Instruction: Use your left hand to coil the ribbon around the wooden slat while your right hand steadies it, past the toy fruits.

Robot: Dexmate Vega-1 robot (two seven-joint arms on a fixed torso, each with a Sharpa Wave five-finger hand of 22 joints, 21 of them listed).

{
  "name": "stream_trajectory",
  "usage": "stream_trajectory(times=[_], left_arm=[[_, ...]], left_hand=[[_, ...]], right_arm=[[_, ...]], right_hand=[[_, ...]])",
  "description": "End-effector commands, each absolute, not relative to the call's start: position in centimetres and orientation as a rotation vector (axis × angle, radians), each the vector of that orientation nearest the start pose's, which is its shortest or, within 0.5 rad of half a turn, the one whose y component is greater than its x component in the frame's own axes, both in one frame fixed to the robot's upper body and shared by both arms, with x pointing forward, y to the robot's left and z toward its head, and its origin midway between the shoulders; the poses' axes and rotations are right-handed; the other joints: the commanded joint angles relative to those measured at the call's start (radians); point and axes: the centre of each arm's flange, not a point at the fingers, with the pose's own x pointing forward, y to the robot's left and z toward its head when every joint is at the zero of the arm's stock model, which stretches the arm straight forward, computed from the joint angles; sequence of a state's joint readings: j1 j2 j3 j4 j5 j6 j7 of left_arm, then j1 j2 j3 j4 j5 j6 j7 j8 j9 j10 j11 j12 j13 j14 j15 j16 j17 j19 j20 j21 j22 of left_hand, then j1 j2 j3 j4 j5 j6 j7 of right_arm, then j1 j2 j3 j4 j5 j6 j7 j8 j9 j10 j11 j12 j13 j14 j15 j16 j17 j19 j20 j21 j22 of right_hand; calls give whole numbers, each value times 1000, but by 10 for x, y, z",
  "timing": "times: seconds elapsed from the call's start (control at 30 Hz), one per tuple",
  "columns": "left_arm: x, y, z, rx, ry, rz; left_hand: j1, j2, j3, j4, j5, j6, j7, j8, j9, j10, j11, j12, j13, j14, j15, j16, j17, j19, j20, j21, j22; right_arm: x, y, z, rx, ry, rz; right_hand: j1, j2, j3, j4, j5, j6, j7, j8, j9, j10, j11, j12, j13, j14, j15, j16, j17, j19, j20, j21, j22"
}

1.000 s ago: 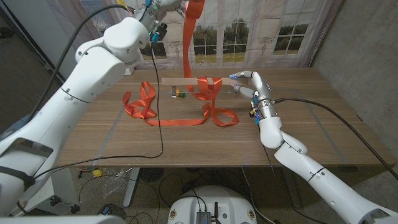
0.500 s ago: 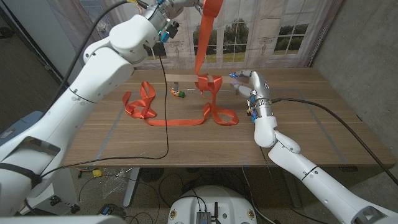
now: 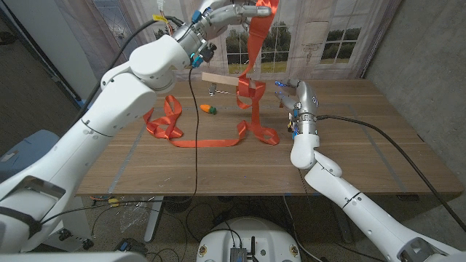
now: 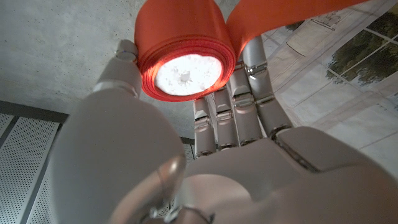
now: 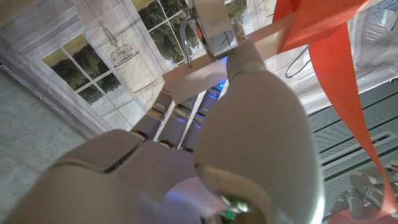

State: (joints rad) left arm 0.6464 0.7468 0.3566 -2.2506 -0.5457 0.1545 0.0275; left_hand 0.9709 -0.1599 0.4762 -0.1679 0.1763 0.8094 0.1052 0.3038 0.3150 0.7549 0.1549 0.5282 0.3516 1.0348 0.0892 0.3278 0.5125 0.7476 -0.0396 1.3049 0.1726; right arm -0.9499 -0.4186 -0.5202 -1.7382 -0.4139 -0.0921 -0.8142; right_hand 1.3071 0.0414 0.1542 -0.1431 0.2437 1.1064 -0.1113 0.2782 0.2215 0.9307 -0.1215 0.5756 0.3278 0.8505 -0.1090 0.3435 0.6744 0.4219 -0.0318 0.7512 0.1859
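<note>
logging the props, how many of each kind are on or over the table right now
ribbon: 1, one long orange strip
ribbon roll: 1, in the left hand
wooden slat: 1
toy fruit: 1 visible
total: 4

A wooden counter (image 3: 342,156) with a brown grain surface spans the head view. On it lies a long orange ribbon (image 3: 195,143): a bunch of loose loops sits toward the counter's left side, a flat length runs from there across the middle, and more loops pile up near the centre, from where the ribbon rises off the surface. A small toy fruit (image 3: 210,109), orange with a green tip, lies toward the far edge, between the two loop piles and apart from both.
</note>
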Motion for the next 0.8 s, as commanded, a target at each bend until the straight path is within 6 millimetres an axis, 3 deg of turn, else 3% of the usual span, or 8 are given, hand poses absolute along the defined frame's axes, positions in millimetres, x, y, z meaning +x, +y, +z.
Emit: stream_trajectory(times=[0.03, 0.4, 0.8], left_arm=[[406, 145, 172, 344, -995, -613], [419, 160, 125, 296, -905, -573], [419, 190, 90, 521, -828, -268]], left_hand=[[231, 261, 114, 1, 6, 181, -21, 11, 190, 235, -233, 3, 333, 263, -308, -5, 2, -34, -104, -4, 0], [231, 261, 113, 1, 6, 181, -20, 10, 191, 238, -233, 1, 329, 265, -309, -7, 2, -32, -105, -5, 0], [231, 262, 113, 0, 7, 180, -20, 9, 192, 237, -230, -1, 332, 264, -307, -9, 4, -32, -102, -6, 0]], right_arm=[[553, -172, 12, -546, -949, -577], [547, -177, 10, -488, -964, -635], [537, -186, 9, -428, -965, -680]], right_hand=[[97, 109, 6, 2, 2, 5, 7, -1, 1, 77, 17, 32, 21, 8, -126, 0, 4, 4, 4, 10, 3], [98, 111, 8, 1, -2, 5, 11, -2, 1, 78, 16, 32, 23, 8, -125, -2, 7, 5, 5, 14, 2], [93, 113, 10, 4, -7, 3, 17, -4, 0, 79, 20, 32, 22, 8, -122, -6, 9, 7, 7, 19, 1]])
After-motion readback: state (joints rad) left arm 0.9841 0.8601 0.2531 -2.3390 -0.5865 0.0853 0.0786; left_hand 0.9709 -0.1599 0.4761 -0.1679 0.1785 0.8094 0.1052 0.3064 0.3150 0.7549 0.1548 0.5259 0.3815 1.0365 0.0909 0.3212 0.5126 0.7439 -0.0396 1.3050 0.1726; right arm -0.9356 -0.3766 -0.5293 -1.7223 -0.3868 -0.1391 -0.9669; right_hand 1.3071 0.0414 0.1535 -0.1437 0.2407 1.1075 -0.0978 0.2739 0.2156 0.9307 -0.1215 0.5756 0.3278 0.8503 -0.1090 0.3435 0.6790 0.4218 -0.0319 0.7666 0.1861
